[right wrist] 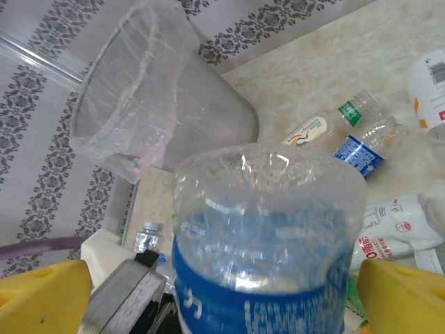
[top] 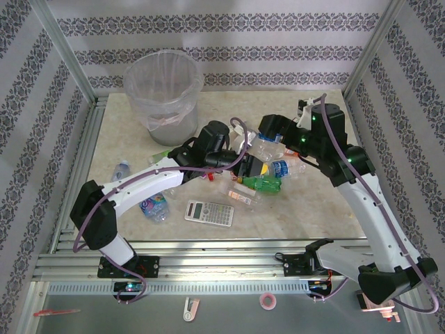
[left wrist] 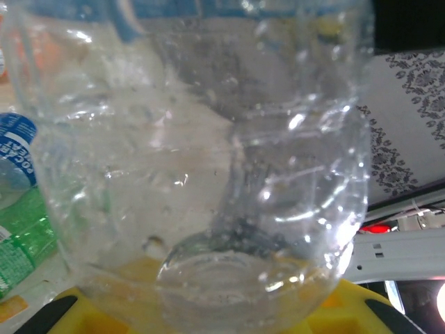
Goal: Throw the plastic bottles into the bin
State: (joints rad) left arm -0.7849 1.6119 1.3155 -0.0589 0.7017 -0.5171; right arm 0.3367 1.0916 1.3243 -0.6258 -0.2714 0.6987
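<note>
Clear blue-labelled bottle point(left wrist: 201, 174) clamped in the left gripper point(left wrist: 208, 316), also between the spread fingers point(right wrist: 400, 299) of the right gripper point(right wrist: 222, 299).
Yellow pads point(left wrist: 354, 309) press the clear bottle's sides, while the right fingers stand wide, clear of it. Other bottles point(top: 268, 182) lie mid-table, the bin point(top: 170, 125) at eleven o'clock.

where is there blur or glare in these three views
Left wrist: the clear bottle is very close to the lens, soft and dotted with white highlights, with a blown-out spot at the lower right corner. Right wrist: the same bottle up close is slightly soft, the bin behind it clearer. Top external: sharp, evenly lit, only soft shadows on the table.
</note>
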